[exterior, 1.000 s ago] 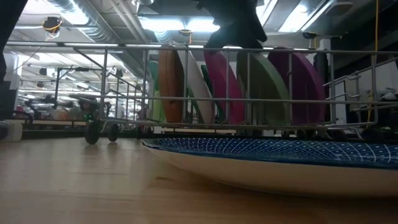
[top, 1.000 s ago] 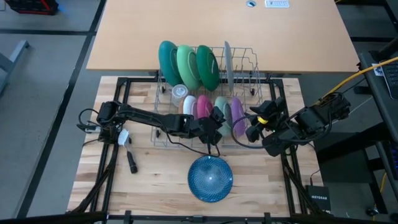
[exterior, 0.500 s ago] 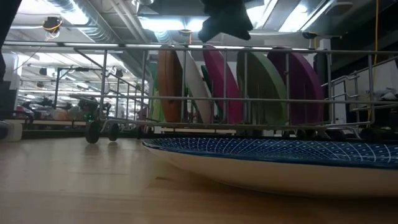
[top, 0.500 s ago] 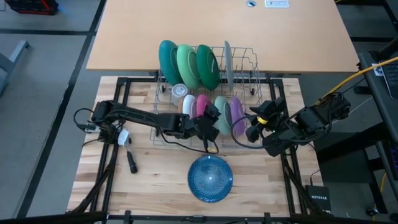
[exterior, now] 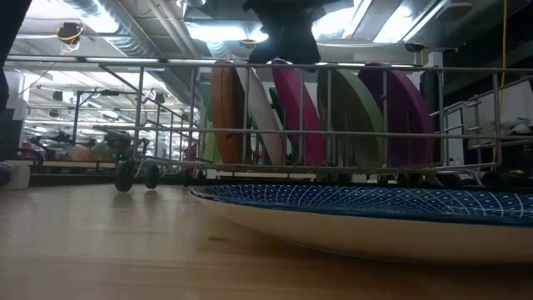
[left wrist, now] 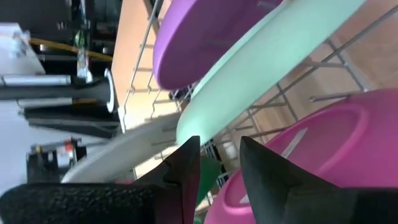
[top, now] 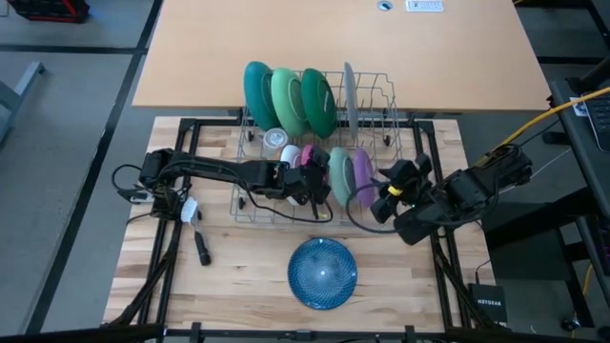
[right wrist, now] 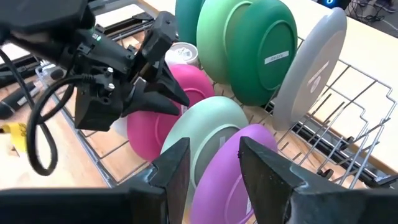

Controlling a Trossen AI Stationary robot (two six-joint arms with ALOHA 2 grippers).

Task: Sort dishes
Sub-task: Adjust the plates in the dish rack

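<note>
- Inside the wire dish rack, the left gripper sits at the rim of a pink plate; its fingers stand slightly apart, and whether they pinch the rim I cannot tell.
- Beside the pink plate stand a pale green plate and a purple plate, all upright.
- At the rack's right edge, the right gripper hovers with fingers apart, holding nothing.
- In front of the rack, a blue patterned plate lies flat.
</note>
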